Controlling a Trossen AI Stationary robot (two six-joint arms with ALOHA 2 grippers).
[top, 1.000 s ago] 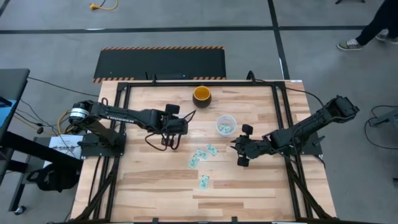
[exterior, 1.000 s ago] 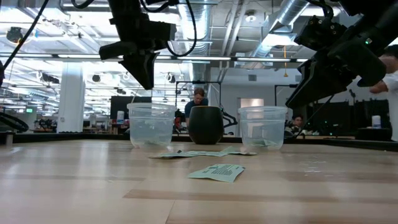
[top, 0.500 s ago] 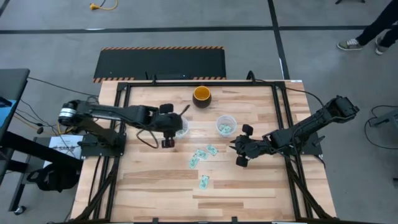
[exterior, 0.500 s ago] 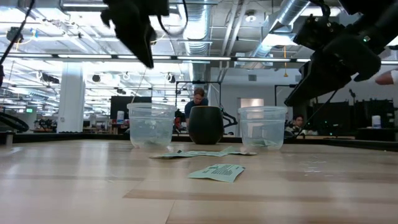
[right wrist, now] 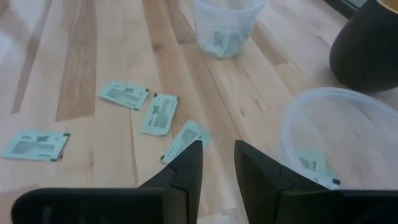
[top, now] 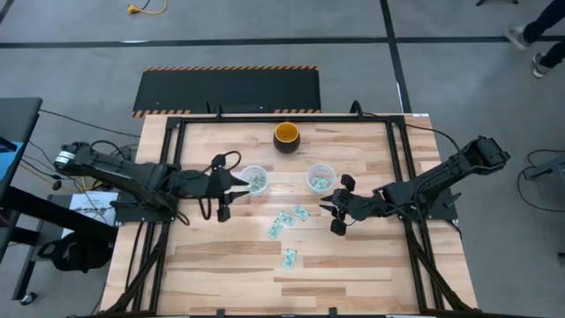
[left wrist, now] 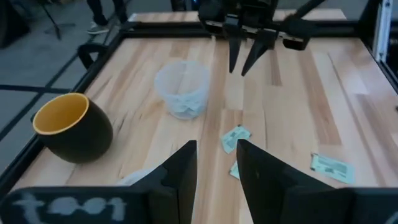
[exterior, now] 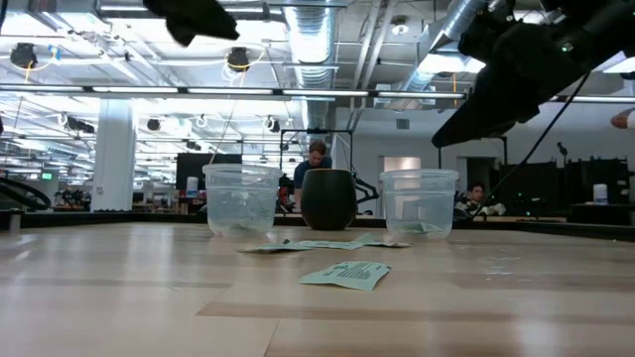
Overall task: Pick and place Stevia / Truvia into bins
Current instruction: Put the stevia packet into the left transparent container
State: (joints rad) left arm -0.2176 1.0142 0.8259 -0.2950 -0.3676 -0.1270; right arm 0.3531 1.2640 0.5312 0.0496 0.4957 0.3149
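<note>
Four loose Stevia sachets [top: 289,219] lay flat mid-bench, just short of the two clear cups [top: 255,179] — both cups already held some. Right gripper [top: 333,210] hovered beside the cluster, fingers slightly apart, empty. Left gripper [top: 231,182] sat by the left cup, open, empty. Sachets looked light, thin, floppy — likely best pinched at an edge.

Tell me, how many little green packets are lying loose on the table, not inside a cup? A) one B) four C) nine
B. The high view shows four sachets on the wood: three close together between the two claws, and one alone nearer the front edge. The rest sit in the two clear cups.
</note>
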